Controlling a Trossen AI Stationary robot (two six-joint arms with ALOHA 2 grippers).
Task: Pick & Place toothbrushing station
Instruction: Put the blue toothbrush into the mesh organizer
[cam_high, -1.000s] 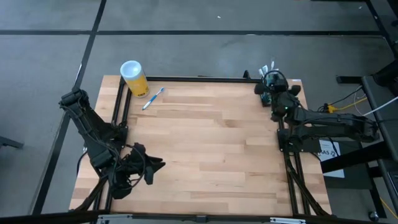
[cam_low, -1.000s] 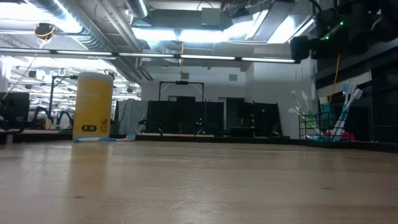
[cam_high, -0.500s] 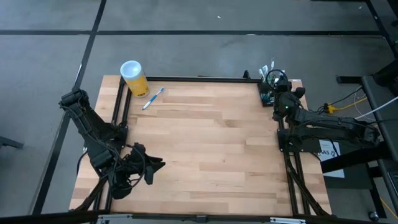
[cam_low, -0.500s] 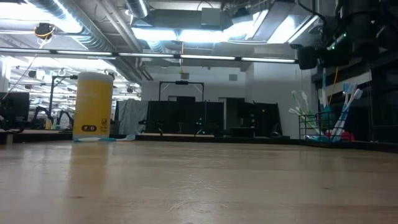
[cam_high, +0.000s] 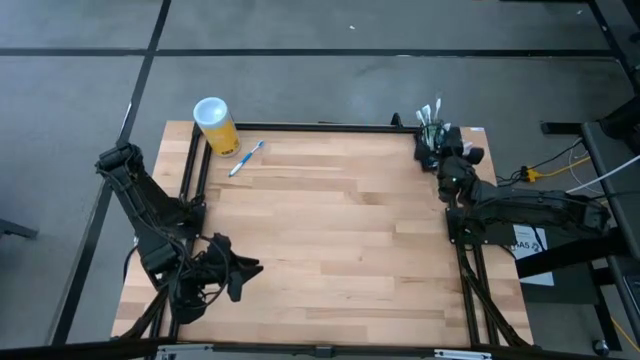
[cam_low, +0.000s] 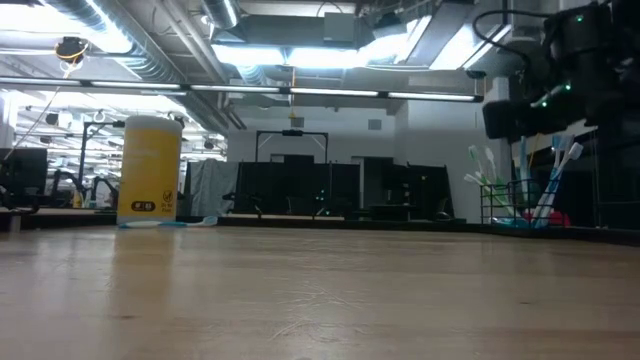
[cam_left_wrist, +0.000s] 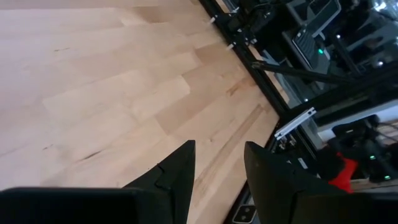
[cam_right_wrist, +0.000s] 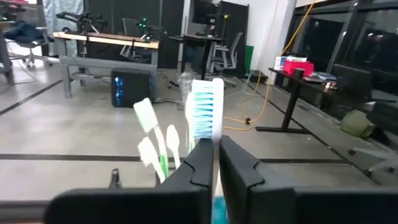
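The toothbrushing station (cam_high: 430, 150) sits at the far right corner of the wooden table (cam_high: 330, 240), a small dark wire-framed holder seen low and boxy in the low view (cam_low: 510, 205); its toothbrushes stand bristle-end up, fanned slightly apart. The right gripper (cam_high: 447, 150) hangs over it, its fingers (cam_right_wrist: 202, 168) pinched on the blue-and-white toothbrush (cam_right_wrist: 207, 115), held upright. The left gripper (cam_high: 235, 275) rests at the near left, fingers (cam_left_wrist: 177, 174) parted, empty. A yellow cup (cam_high: 215, 124) and a loose toothbrush (cam_high: 246, 158) lie far left.
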